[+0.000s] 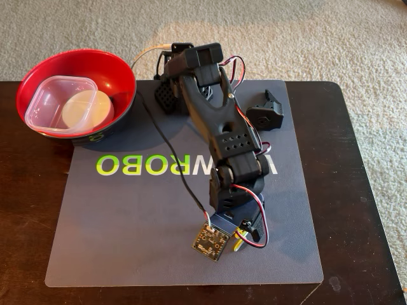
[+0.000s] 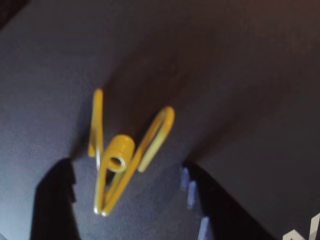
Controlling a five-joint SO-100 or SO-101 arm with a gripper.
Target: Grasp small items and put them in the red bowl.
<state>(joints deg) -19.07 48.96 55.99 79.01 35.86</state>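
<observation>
In the wrist view the yellow clip pair lies on the dark mat between my two black fingers. My gripper is open, with one finger to the left of the clip and the other to its right, neither clearly touching it. In the fixed view the gripper points down at the front of the mat, mostly hidden under the wrist camera board. The red bowl stands at the back left and holds the clear square tub and the small white dish. A black printed part lies to the right of the arm.
The grey mat with green lettering covers a dark wooden table standing on carpet. Another black perforated piece sits by the arm's base. A black cable runs across the mat to the camera board.
</observation>
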